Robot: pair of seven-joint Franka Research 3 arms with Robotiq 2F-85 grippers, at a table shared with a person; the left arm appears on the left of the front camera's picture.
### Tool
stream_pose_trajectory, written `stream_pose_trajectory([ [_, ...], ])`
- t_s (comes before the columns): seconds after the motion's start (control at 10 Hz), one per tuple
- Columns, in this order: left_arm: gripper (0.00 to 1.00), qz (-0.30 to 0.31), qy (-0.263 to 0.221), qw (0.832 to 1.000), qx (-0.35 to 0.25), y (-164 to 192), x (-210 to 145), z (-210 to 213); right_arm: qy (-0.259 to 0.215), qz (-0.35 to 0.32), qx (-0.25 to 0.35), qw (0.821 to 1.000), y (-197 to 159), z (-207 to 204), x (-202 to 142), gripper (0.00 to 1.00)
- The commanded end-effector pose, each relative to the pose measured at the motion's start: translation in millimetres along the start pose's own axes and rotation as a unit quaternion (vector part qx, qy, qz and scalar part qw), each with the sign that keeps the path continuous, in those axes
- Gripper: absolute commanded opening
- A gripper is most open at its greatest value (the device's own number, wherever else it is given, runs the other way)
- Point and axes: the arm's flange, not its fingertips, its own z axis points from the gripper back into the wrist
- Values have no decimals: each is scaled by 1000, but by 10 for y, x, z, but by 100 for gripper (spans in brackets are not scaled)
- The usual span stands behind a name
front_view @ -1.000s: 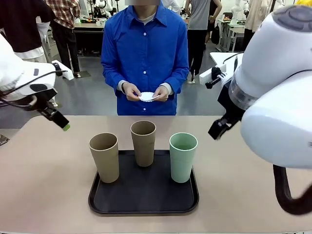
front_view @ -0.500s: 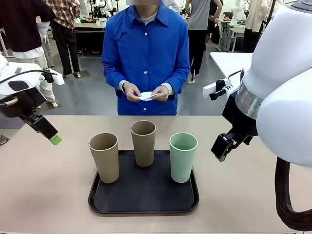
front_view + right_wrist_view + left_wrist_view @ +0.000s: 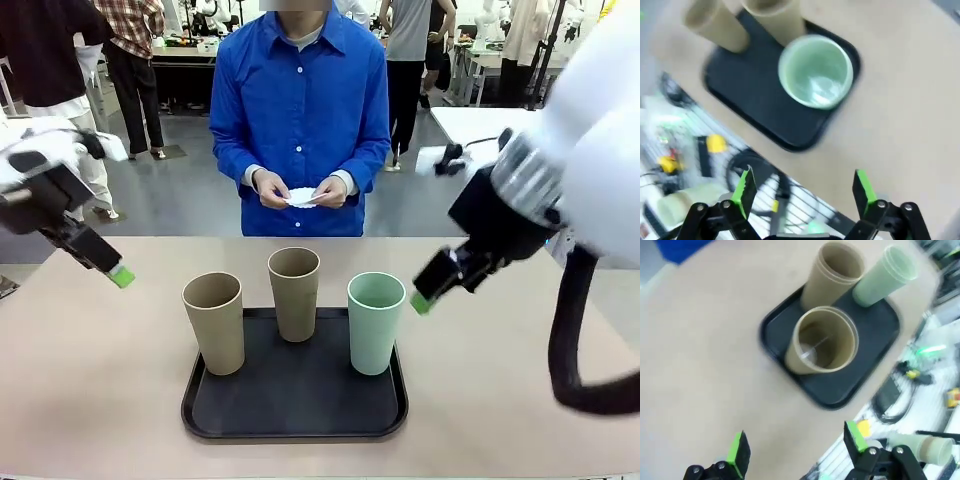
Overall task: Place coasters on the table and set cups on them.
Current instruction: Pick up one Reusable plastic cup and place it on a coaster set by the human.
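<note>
Movement: right tool (image 3: 420, 300), released, swung in to 2 o'clock of mint cup (image 3: 376, 322); left tool (image 3: 121, 276), released, hovers at 9 o'clock. Coasters (image 3: 301, 197) not yet on bench (image 3: 90, 400)

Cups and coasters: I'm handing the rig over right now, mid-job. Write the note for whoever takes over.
Left gripper: open, empty, above the table to the left of the tray.
Right gripper: open, empty, just right of the mint cup.
Cups: the mint cup, the left tan cup and the middle tan cup all stand upright on the tray.
Coasters: the white coasters are in the person's hands at the far side; I can't tell how many.
Done: nothing placed yet.
Left: coasters onto the table, then one cup onto each.
</note>
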Motion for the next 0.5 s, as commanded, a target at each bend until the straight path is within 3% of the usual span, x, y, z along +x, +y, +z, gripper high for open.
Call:
stream_pose_trajectory([
  [0.0,100,107,-64,970,-208,359,-150,214,-180,-160,417,877,-387,146,-443,100],
  [0.1,100,145,-70,953,-258,509,-214,225,-223,-215,467,828,-699,216,-626,100],
  [0.2,100,195,-62,921,-331,790,-304,157,-241,-263,484,799,-1019,220,-839,100],
  [0.4,100,243,-30,900,-360,1239,-447,8,-246,-320,522,752,-1566,178,-1219,100],
])
